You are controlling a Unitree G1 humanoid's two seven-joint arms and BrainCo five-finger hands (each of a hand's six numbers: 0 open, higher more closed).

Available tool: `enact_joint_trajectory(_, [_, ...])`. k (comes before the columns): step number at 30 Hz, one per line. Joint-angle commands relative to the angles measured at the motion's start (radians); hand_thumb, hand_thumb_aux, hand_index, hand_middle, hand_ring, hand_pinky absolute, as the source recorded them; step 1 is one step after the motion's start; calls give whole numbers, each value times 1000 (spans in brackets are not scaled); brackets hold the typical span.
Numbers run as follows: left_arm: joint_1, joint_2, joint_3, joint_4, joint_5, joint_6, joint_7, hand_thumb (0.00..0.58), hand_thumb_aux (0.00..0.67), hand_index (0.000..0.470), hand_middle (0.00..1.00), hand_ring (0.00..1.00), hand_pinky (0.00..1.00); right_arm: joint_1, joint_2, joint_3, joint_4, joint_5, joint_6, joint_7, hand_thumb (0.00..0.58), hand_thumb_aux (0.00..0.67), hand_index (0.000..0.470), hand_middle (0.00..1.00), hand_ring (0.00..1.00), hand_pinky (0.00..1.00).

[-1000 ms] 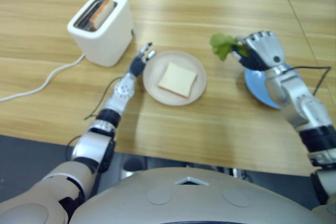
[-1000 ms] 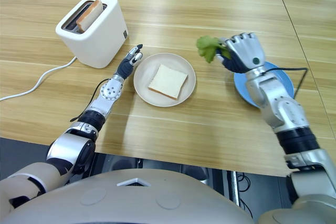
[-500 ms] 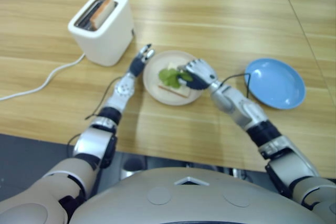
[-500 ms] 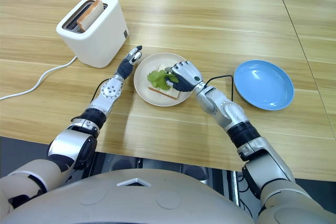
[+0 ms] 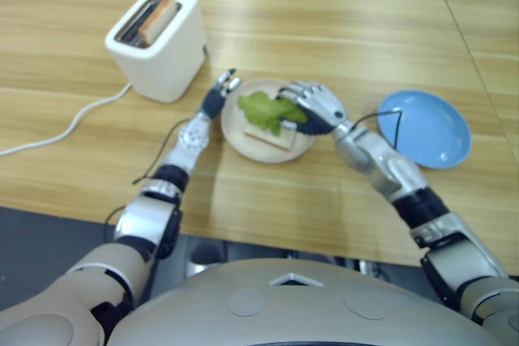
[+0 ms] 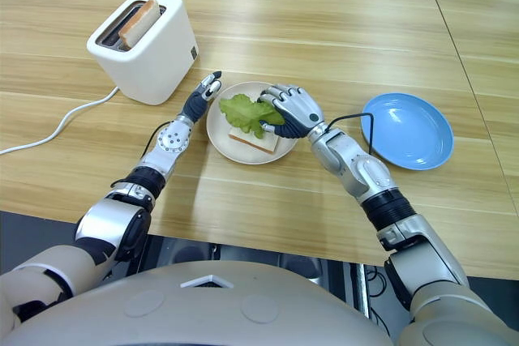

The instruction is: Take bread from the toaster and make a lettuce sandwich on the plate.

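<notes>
Fingers [image 6: 285,96] on ruffled lettuce leaf [image 6: 242,111]

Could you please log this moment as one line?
right hand: holds lettuce on bread | left hand: open by plate | toaster: slice inside

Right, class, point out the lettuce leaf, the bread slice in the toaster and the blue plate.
lettuce leaf [image 6: 243,111], right eye view, middle of the leaf.
bread slice [image 6: 139,22], right eye view, its exposed top edge.
blue plate [image 6: 407,130], right eye view, bare middle of the dish.
</notes>
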Motion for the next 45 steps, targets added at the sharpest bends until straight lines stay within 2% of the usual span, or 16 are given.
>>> enact_joint_trajectory(1, [3, 4, -5, 10, 6, 1, -1, 0, 0, 0, 0, 0, 0, 11, -20, -26, -30, -12, 23, 19, 368, 265, 182, 0, 0, 0])
enact_joint_trajectory(5, [5, 6, -5, 6, 7, 1, -1, 0, 0, 0, 0, 0, 0, 15, -29, -38, -47, -9, 31, 30, 371, 268, 184, 0, 0, 0])
enact_joint_trajectory(9, [9, 9, -4, 3, 8, 1, -2, 0, 0, 0, 0, 0, 0, 22, -33, -43, -65, -11, 38, 45, 420, 318, 218, 0, 0, 0])
enact_joint_trajectory(16, [16, 12, -4, -6, 9, 1, 0, 0, 0, 0, 0, 0, 0, 9, -43, -57, -40, -9, 48, 46, 436, 336, 231, 0, 0, 0])
enact_joint_trajectory(20, [21, 8, -8, -9, 13, 2, 5, 0, 0, 0, 0, 0, 0, -17, -25, -42, 63, 1, 32, 30, 436, 336, 231, 0, 0, 0])
enact_joint_trajectory(25, [25, 3, -13, -4, 21, 5, 15, 0, 0, 0, 0, 0, 0, -141, 27, -2, 330, -5, -12, -21, 445, 347, 238, 0, 0, 0])
enact_joint_trajectory(26, [25, 2, -13, -4, 22, 5, 15, 0, 0, 0, 0, 0, 0, -167, 35, 8, 378, -10, -19, -28, 470, 378, 260, 0, 0, 0])
enact_joint_trajectory(27, [26, 2, -13, -5, 23, 4, 15, 0, 0, 0, 0, 0, 0, -189, 40, 18, 419, -16, -25, -37, 558, 539, 370, 0, 0, 0])
enact_joint_trajectory(28, [26, 2, -13, -5, 23, 4, 15, 0, 0, 0, 0, 0, 0, -209, 45, 24, 456, -13, -39, -48, 558, 539, 370, 0, 0, 0])
enact_joint_trajectory(29, [26, 3, -12, -7, 24, 5, 15, 0, 0, 0, 0, 0, 0, -227, 50, 30, 491, -11, -48, -57, 580, 670, 460, 0, 0, 0])
enact_joint_trajectory(38, [35, -2, -14, -9, 26, 5, 23, 0, 0, 0, 0, 0, 0, -350, 77, 65, 693, 4, -95, -133, 580, 670, 460, 0, 0, 0])
enact_joint_trajectory(41, [33, -5, -14, -9, 25, 6, 23, 0, 0, 0, 0, 0, 0, -349, 72, 66, 662, 7, -101, -137, 576, 617, 424, 0, 0, 0])
enact_joint_trajectory(42, [32, -5, -13, -9, 25, 6, 23, 0, 0, 0, 0, 0, 0, -344, 69, 65, 643, 9, -102, -137, 516, 447, 307, 0, 0, 0])
enact_joint_trajectory(43, [31, -6, -13, -8, 25, 6, 24, 0, 0, 0, 0, 0, 0, -339, 66, 62, 616, 9, -102, -137, 454, 357, 245, 0, 0, 0])
enact_joint_trajectory(44, [31, -6, -13, -7, 25, 6, 24, 0, 0, 0, 0, 0, 0, -331, 63, 57, 585, 14, -103, -134, 454, 357, 245, 0, 0, 0])
enact_joint_trajectory(45, [30, -6, -13, -6, 25, 6, 25, 0, 0, 0, 0, 0, 0, -322, 59, 53, 548, 16, -101, -130, 53, 32, 22, 0, 0, 0])
